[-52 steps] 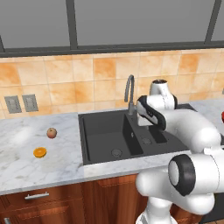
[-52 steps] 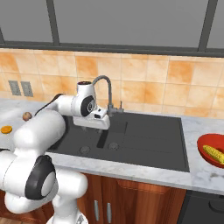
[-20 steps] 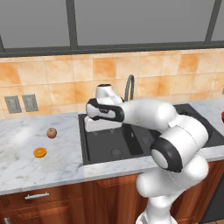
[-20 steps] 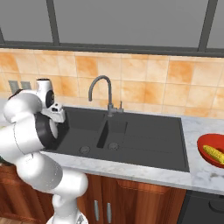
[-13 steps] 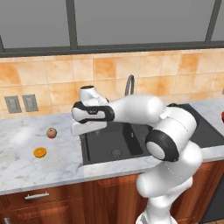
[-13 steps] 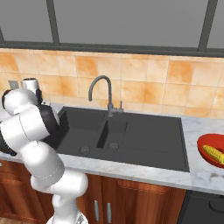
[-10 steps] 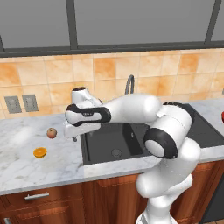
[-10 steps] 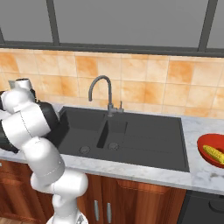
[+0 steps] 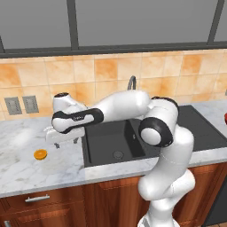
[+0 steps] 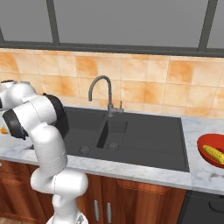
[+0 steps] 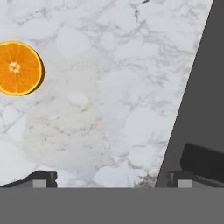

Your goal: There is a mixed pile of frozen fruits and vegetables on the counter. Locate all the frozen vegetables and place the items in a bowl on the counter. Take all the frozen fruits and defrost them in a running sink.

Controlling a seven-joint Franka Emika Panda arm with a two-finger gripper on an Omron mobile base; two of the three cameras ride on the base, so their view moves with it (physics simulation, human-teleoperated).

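Observation:
My gripper (image 9: 66, 142) hangs open just above the marble counter (image 9: 26, 173), left of the black sink (image 9: 113, 142), with nothing between its fingers. The orange half (image 9: 40, 154) lies cut face up on the counter, a little left of and in front of the gripper. In the hand view the orange half (image 11: 19, 68) sits at the upper left, well off the line between the two fingertips (image 11: 41, 179); the gripper (image 11: 111, 181) looks down at bare marble with the sink's edge (image 11: 203, 96) on the right. A yellow corn cob (image 10: 214, 153) lies in the red bowl (image 10: 204, 146) at the far right.
The grey gooseneck faucet (image 10: 103, 94) stands behind the sink's divider. Two wall outlets (image 9: 22, 105) sit on the tiled backsplash at the left. My arm stretches across the left basin. The counter's front edge (image 9: 44, 188) runs well in front of the orange half.
The arm has swung left from over the sink to above the counter beside the orange half. The jaws stayed open and hold nothing.

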